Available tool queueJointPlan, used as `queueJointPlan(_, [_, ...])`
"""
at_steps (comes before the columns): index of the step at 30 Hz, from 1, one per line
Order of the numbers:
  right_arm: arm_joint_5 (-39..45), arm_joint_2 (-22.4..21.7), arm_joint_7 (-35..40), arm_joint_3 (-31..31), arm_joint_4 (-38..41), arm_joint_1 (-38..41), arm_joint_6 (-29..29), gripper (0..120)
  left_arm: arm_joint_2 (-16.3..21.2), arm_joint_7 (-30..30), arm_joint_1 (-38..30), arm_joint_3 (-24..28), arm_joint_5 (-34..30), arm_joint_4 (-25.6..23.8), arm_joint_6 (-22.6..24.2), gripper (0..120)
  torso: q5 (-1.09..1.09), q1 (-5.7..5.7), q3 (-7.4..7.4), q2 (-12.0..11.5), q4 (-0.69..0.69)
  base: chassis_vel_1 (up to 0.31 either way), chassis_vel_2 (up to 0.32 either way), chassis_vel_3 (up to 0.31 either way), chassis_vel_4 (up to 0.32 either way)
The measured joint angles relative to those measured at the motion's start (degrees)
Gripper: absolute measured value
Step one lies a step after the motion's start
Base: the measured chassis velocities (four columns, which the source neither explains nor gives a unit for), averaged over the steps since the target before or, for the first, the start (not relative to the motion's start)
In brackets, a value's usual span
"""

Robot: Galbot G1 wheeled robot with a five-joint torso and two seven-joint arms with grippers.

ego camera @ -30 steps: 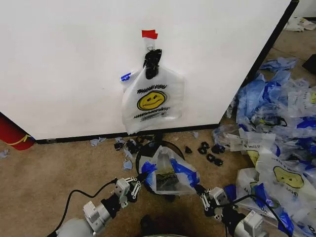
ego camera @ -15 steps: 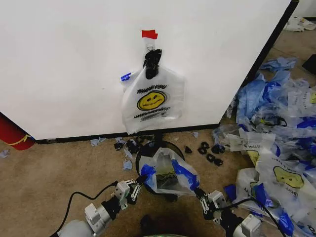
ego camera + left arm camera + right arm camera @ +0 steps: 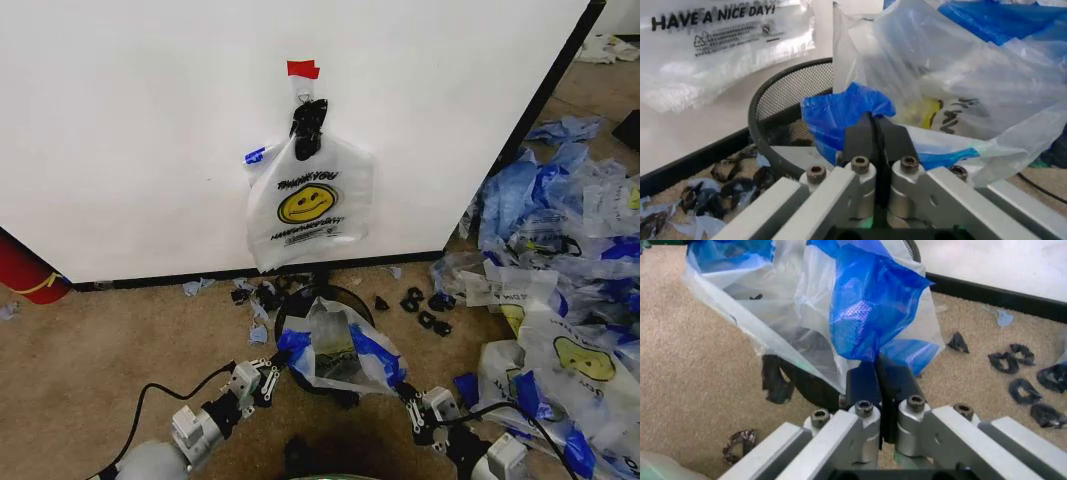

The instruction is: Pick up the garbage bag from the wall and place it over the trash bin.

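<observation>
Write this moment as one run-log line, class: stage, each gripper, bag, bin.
stage: bag held over bin | left gripper: shut on garbage bag | right gripper: shut on garbage bag | trash bin: on carpet below wall

The bag [image 3: 338,348] draped over the bin [image 3: 290,312] covered only its middle; the left and far arcs of the rim and some of the mesh inside showed. In the left wrist view, the bin's [image 3: 783,107] near side was hidden behind the left gripper [image 3: 873,131] and blue tape. The right gripper's [image 3: 878,377] fingertips were buried in blue tape. The bag's [image 3: 943,107] print was crumpled and unreadable. The red cylinder [image 3: 22,268] was cut off by the head view's edge.
</observation>
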Motion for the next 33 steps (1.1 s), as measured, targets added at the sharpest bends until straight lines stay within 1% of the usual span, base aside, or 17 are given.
queueJointPlan(4, [0.13, -0.17, 0.10, 0.05, -0.10, 0.10, -0.01, 0, 0.29, -0.04, 0.25, 0.12, 0.24, -0.33, 0.06, 0, 0.00, 0.00, 0.00, 0.00, 0.00, 0.000, 0.000, 0.000, 0.000])
queueJointPlan(8, [0.33, -0.37, 0.30, -0.01, -0.50, 0.20, -0.16, 0, 1.38, -0.24, 1.34, 0.07, 0.72, -1.04, 0.26, 0, 0.00, 0.00, 0.00, 0.00, 0.00, 0.000, 0.000, 0.000, 0.000])
queueJointPlan(16, [0.32, -0.41, 0.66, -1.12, -1.41, 0.93, -0.31, 0, 3.02, -1.28, 1.24, -0.33, 0.57, -0.80, 0.70, 0, 0.01, 0.00, 0.00, 0.01, 0.00, 0.000, 0.000, 0.000, 0.000])
queueJointPlan(33, [-0.21, 0.96, 1.31, -3.69, -3.50, 1.16, -0.49, 0, 2.18, -1.43, 2.13, 0.99, 1.54, 0.30, 0.32, 0, 0.00, 0.00, 0.00, 0.01, 0.00, 0.000, 0.000, 0.000, 0.000])
